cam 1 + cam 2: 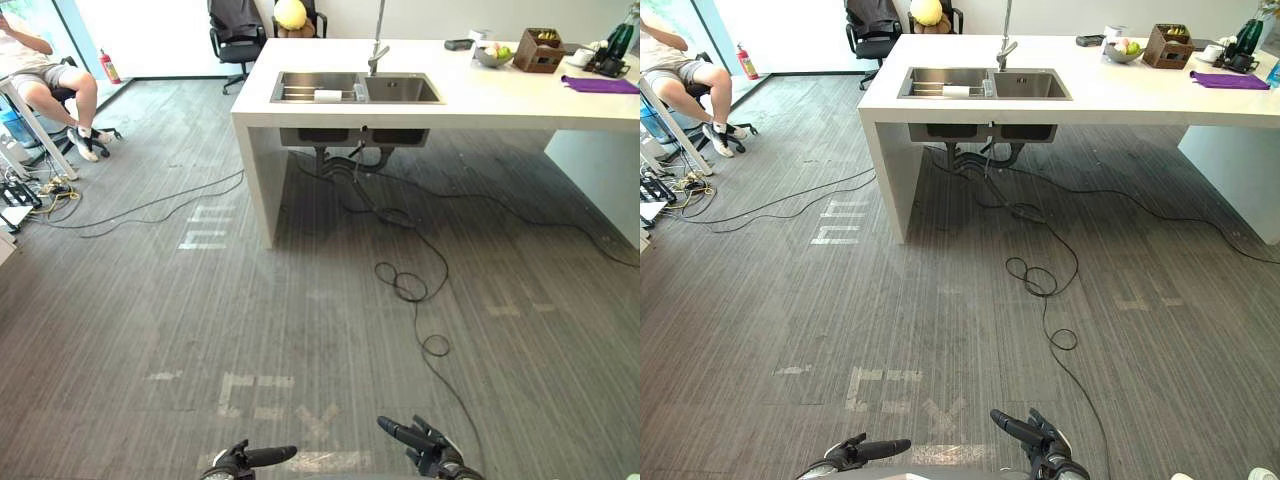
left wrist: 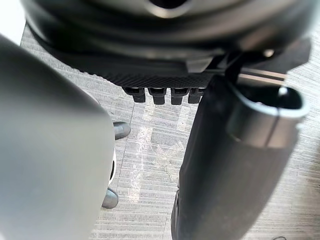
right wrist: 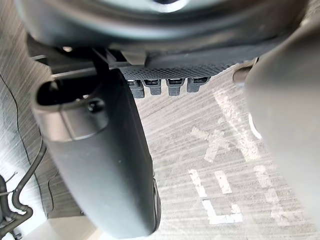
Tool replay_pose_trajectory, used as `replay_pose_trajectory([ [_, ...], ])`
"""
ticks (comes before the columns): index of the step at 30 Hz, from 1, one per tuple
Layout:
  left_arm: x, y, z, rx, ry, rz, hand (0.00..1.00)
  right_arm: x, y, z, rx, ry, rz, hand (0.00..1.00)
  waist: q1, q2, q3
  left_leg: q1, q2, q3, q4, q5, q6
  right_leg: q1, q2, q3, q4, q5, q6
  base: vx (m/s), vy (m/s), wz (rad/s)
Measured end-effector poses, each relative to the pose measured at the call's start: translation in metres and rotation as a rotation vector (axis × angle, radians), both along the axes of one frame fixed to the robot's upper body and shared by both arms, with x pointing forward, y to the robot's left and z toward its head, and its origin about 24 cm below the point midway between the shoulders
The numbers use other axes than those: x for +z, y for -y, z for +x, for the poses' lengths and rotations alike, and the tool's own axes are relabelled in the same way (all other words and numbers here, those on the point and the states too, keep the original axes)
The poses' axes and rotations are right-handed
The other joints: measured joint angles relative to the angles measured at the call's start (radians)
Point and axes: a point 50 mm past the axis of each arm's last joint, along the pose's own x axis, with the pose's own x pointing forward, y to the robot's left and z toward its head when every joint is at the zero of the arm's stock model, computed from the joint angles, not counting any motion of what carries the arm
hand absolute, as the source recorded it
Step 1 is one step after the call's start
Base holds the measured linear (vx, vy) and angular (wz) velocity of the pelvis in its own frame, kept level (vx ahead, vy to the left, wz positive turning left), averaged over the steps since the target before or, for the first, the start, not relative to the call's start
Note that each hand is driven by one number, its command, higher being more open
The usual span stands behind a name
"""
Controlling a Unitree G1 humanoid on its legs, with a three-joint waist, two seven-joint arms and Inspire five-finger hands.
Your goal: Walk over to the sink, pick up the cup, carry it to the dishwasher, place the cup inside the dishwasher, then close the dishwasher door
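A steel double sink [image 1: 400, 90] with a tall tap [image 1: 378, 45] is set in a white counter island [image 1: 480, 100] several steps ahead across the carpet. A small white cup [image 1: 327, 96] lies in the sink's left basin, by the divider. My left hand [image 1: 250, 458] and right hand [image 1: 415, 440] hang low at the near edge of the eye views, far from the sink. Both are relaxed and hold nothing. In the wrist views the left hand's thumb [image 2: 235, 165] and the right hand's thumb [image 3: 105, 165] hang over bare carpet.
Black cables [image 1: 405, 285] loop across the floor below the sink. A person [image 1: 40, 75] sits at far left, near a fire extinguisher [image 1: 108, 67]. An office chair [image 1: 236, 35] stands behind the island. A fruit bowl [image 1: 492, 55], wooden box [image 1: 538, 50] and purple cloth [image 1: 600, 85] sit on the counter.
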Motion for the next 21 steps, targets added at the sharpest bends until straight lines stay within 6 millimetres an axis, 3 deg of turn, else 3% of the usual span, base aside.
replay_pose_trajectory([
  [9,0.001,-0.004,0.005,-0.011,0.030,0.026,1.00,-0.002,0.000,-0.001,-0.042,-0.009,-0.007,1.00,-0.002,-0.006,0.001,0.004,-0.005,0.019,0.000,0.001,0.008,0.008,0.003,0.024,-0.023,0.025,0.000,0.05,0.024,-0.06],
  [13,0.003,-0.001,0.010,-0.066,0.031,0.039,1.00,0.001,-0.003,0.010,-0.008,0.000,0.003,1.00,-0.001,-0.003,0.005,0.006,0.005,0.059,0.000,-0.002,0.003,-0.020,0.001,0.053,0.020,0.018,0.004,-0.02,0.024,-0.24],
  [15,0.005,-0.003,0.017,-0.078,0.049,0.052,1.00,0.004,-0.003,0.020,-0.003,0.017,0.016,1.00,0.000,-0.005,0.010,-0.006,0.007,0.076,0.000,-0.010,0.008,-0.088,-0.023,0.058,0.134,-0.038,-0.001,-0.06,0.044,-0.25],
  [17,0.009,0.004,0.028,-0.089,0.077,0.031,1.00,0.008,-0.001,0.028,-0.046,0.040,0.021,1.00,0.008,-0.015,0.013,-0.007,-0.007,0.098,0.000,-0.026,0.025,-0.170,-0.081,0.050,0.311,-0.105,0.026,-0.05,0.059,-0.18],
  [21,0.017,0.014,0.050,-0.103,0.134,-0.002,1.00,0.014,0.007,0.045,-0.080,0.067,-0.010,1.00,0.014,-0.022,0.020,-0.007,-0.029,0.103,0.010,-0.037,0.046,-0.332,-0.197,0.044,0.663,-0.093,-0.001,-0.03,0.069,-0.01],
])
